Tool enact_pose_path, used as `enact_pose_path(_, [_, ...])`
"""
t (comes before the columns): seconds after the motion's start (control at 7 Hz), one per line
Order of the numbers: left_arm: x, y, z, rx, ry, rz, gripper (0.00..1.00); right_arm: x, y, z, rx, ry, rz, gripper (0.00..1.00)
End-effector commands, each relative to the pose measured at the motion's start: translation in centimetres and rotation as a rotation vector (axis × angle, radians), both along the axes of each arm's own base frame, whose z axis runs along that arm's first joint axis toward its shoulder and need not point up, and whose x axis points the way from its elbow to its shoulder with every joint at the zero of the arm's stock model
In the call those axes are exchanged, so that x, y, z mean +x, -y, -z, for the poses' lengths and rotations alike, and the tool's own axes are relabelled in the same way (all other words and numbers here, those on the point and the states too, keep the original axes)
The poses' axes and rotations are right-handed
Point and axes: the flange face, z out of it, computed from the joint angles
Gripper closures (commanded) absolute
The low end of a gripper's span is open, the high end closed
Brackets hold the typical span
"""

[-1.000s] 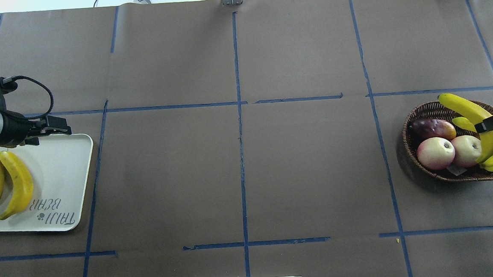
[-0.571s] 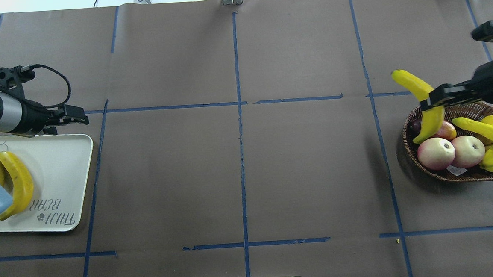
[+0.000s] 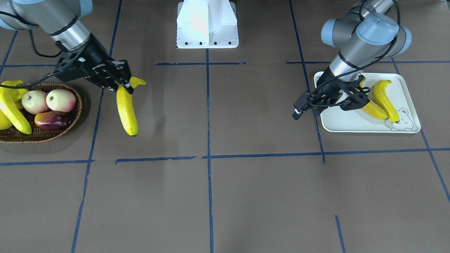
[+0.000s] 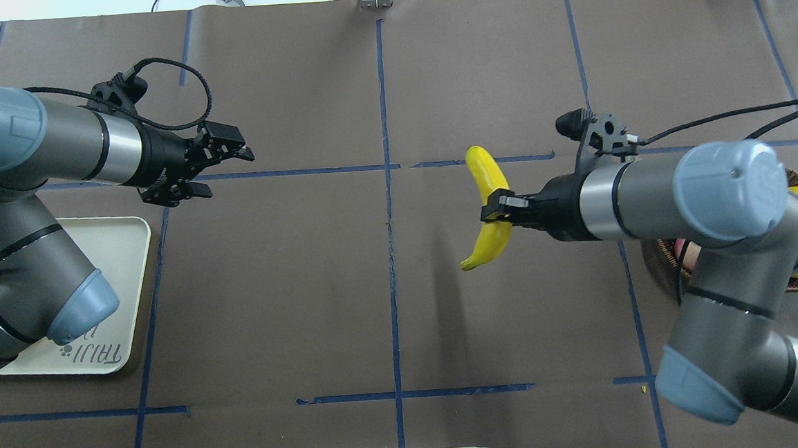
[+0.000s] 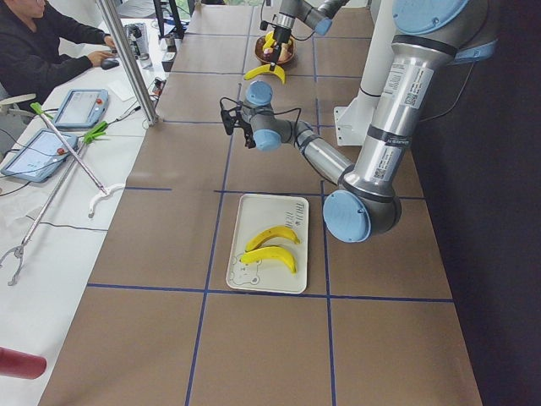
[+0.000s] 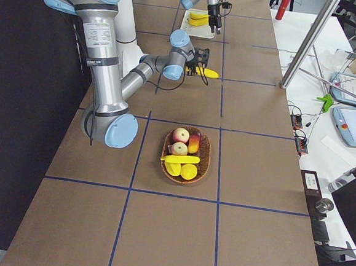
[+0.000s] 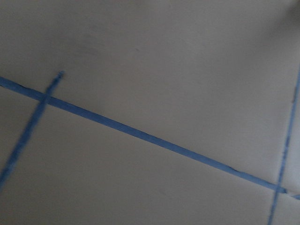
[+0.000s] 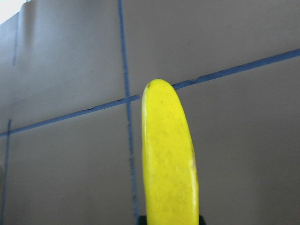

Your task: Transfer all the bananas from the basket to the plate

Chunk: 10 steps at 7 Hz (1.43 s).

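Note:
My right gripper [image 4: 502, 207] is shut on one banana [image 4: 485, 177] and holds it above the table right of centre. It also shows in the front view [image 3: 126, 112] and fills the right wrist view [image 8: 168, 168]. My left gripper [image 4: 226, 171] is open and empty, above the table just past the plate's far right corner. The white plate [image 3: 344, 121] holds two bananas [image 3: 385, 100]; in the overhead view my left arm hides them. The wicker basket [image 3: 75, 116] holds one more banana [image 3: 15, 116]. My right arm hides most of the basket [image 4: 658, 263] in the overhead view.
The basket also holds two pink apples [image 3: 35, 102], a dark red fruit [image 3: 52, 120] and a plump yellow fruit at its edge. The robot's white base [image 3: 207, 24] stands at the table's near edge. Blue tape lines cross the brown table.
My right gripper has lifted the banana out of the basket and carried it left toward the table's middle. My left arm has swung from over the plate toward the middle, gripper open.

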Motion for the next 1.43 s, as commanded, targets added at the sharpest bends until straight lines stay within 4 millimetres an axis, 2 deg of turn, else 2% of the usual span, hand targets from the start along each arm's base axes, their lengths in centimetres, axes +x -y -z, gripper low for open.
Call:
enact_pose_path(0.0, [1.5, -2.3, 5.7, -0.096, -0.255, 0.005, 0.0, -5.1, -5.9, 4.0, 0.045, 0.141, -0.044, 0.98])
enact_pose_path(0.14, [3.7, -3.7, 9.2, -0.087, -0.294, -0.04, 0.0, -6.8, -6.7, 5.4, 0.056, 0.157, -0.034, 0.98])
enact_pose_path(0.29, [5.6, -5.2, 10.7, -0.095, -0.314, -0.079, 0.0, -8.3, -6.7, 6.6, 0.059, 0.171, -0.028, 0.98])
enact_pose_path(0.43, [5.9, -5.2, 12.2, -0.13, -0.341, -0.076, 0.0, -8.3, -6.8, 6.6, 0.061, 0.17, -0.026, 0.98])
enact_pose_path(0.86, [7.0, -5.7, 11.3, -0.139, -0.323, -0.091, 0.01, -8.0, -6.8, 7.0, 0.066, 0.18, -0.029, 0.98])
enact_pose_path(1.14, [9.0, -6.1, 10.4, -0.159, -0.303, -0.11, 0.01, -7.4, -7.0, 7.7, 0.074, 0.196, -0.029, 0.98])
enact_pose_path(1.29, [9.4, -6.5, 10.4, -0.159, -0.302, -0.117, 0.01, -7.2, -7.1, 7.9, 0.078, 0.211, -0.029, 0.98])
